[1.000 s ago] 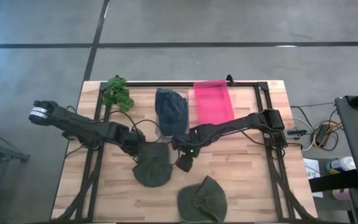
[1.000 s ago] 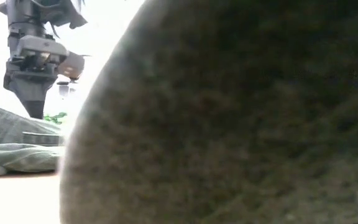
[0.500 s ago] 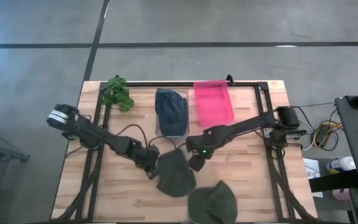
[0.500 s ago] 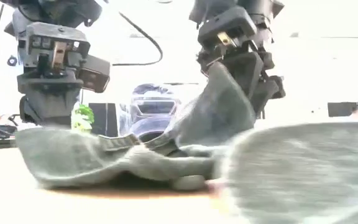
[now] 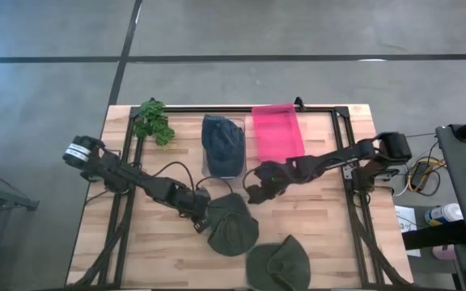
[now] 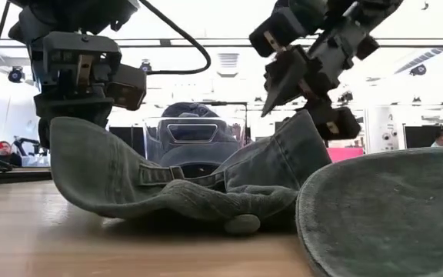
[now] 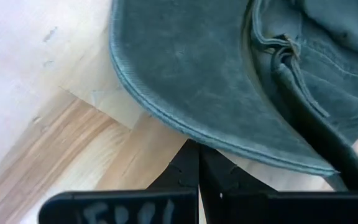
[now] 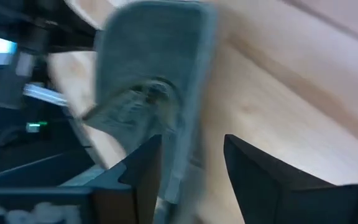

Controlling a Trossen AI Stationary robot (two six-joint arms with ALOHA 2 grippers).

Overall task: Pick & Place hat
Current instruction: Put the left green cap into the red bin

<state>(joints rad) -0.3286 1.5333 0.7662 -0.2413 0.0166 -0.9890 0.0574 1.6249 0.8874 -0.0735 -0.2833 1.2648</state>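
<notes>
Hat (image 5: pixel 231 226) lies on wooden table (image 5: pixel 314 226).

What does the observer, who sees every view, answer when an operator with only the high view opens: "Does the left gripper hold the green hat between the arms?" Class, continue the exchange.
Observer: Yes. The left wrist view shows the left gripper shut at the brim of the green hat.
Operator: Does the hat lie flat?
Observer: No. The low view shows its brim lifted off the table at that gripper.
Operator: And the right gripper?
Observer: The right wrist view shows the right gripper open, with the hat's edge just ahead of its fingers.
</notes>
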